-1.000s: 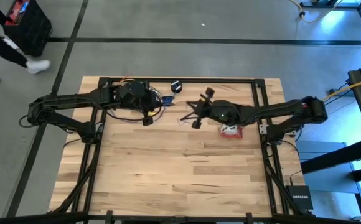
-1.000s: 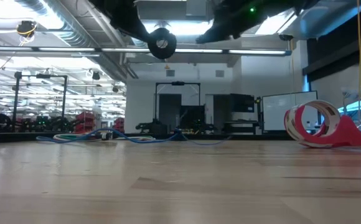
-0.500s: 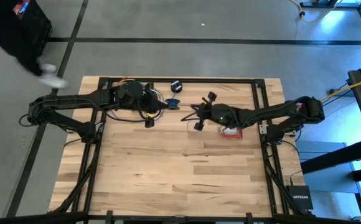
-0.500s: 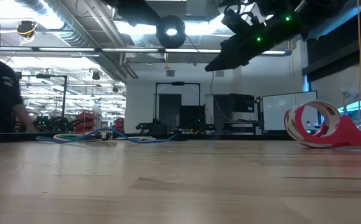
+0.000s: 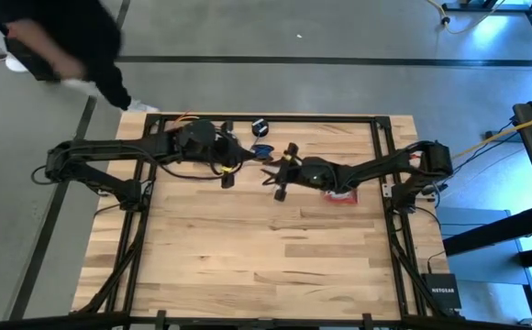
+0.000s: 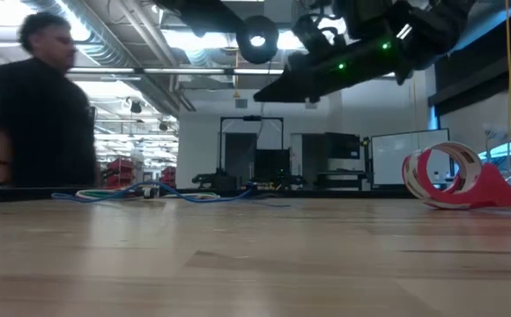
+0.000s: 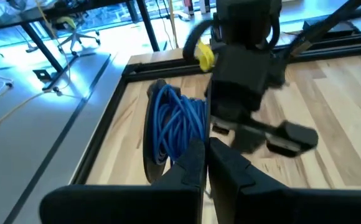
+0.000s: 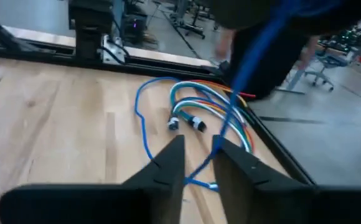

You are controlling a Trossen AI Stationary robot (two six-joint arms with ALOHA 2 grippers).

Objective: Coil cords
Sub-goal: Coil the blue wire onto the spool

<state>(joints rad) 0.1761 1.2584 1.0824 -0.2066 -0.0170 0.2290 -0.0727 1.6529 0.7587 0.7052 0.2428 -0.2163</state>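
My left gripper (image 7: 205,163) is shut, high over the table's far middle. At its tips is the black round puck (image 6: 257,40) with the blue cord (image 7: 175,123) coiled against it. From up there the cord (image 8: 250,57) slants down between the fingers of my open right gripper (image 8: 199,163) to a loose loop (image 8: 144,112) lying on the table. Whether the right fingers touch the cord, I cannot tell. The red-and-white roll of tape (image 5: 339,193) lies on the table beneath my right arm. My left gripper holds the puck with its blue coil (image 7: 168,134) at the free ends of its shut fingers. The fingers themselves hide the exact place of contact. They come nearly level, tipped slightly down, from the table's left. The puck (image 6: 257,40) is lifted well clear, flat face toward the near edge.
A bundle of white, green and orange cables with plugs (image 8: 196,115) lies at the far edge beside the blue loop. The black frame rail (image 5: 275,117) runs along the far edge. A person in black (image 6: 40,106) walks past behind the far left corner. Bare wood (image 5: 248,247) spreads toward the near edge.
My right gripper has come down and moved toward the table's left, closer to my left gripper. My left gripper has tipped upward a little, and the puck has risen with it and shifted slightly toward the right. A person has walked in behind the far left corner.
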